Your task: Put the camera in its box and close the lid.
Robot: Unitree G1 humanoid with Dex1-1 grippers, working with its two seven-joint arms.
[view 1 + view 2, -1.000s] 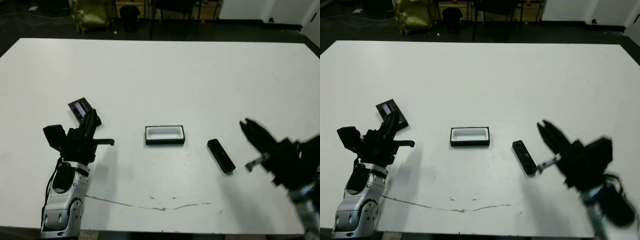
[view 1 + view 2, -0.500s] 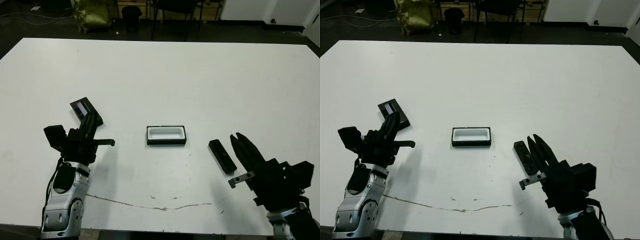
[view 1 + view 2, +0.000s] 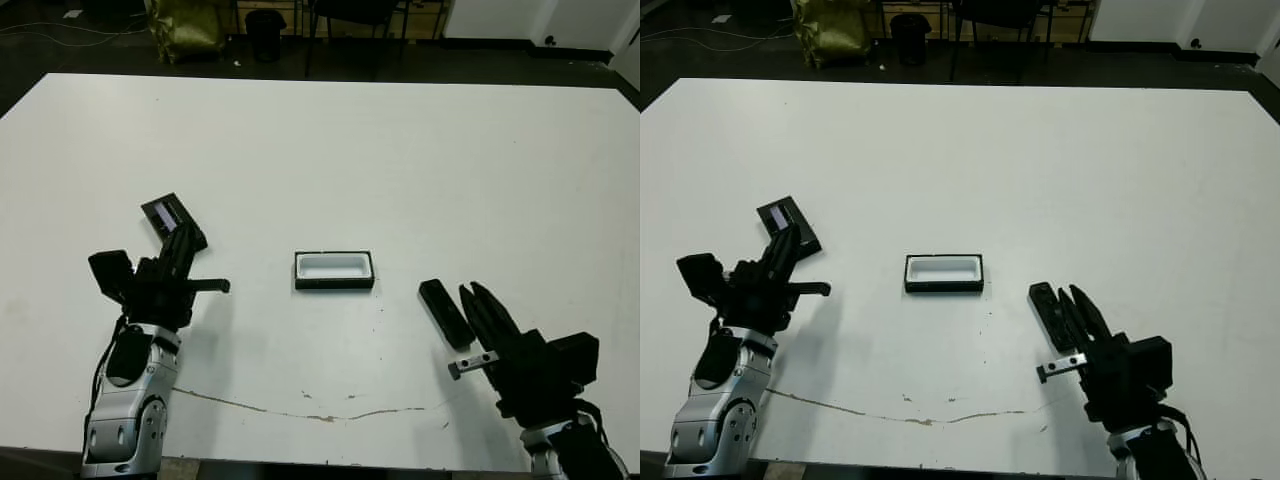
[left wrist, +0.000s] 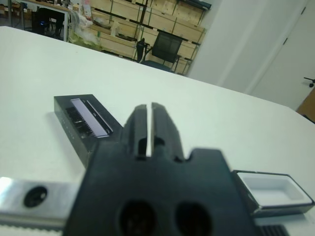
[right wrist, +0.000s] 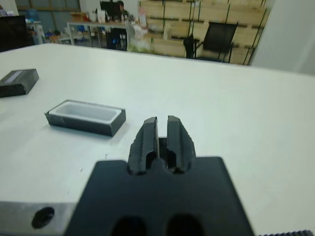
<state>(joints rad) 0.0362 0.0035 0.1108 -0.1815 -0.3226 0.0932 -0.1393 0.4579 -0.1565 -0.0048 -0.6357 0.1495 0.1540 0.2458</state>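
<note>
**Camera lies just beside the right gripper, box empty**

On the white table (image 3: 400, 150), the largest things are the two arms at the near edge. The left gripper (image 3: 186, 238) rests at the left side, its fingers pressed together with only a sliver between them, tips at the near end of the lid (image 3: 168, 215), which lies flat with its grey window strip up. The right gripper (image 3: 482, 310) hovers low at the right side, fingers likewise closed side by side and holding nothing.

The box (image 3: 334, 270) sits open near the table's middle, white lining bare, long axis running left to right, well apart from both grippers.

The camera (image 3: 444, 312) lies on the table between the box and the right gripper, just beside that gripper's fingers on their left. Its long axis runs diagonally, far end toward the box, roughly parallel to the fingers. The right arm is much the nearer; to pick it up, it would likely need to spread its fingers and shift left across the bar's narrow width.
</note>
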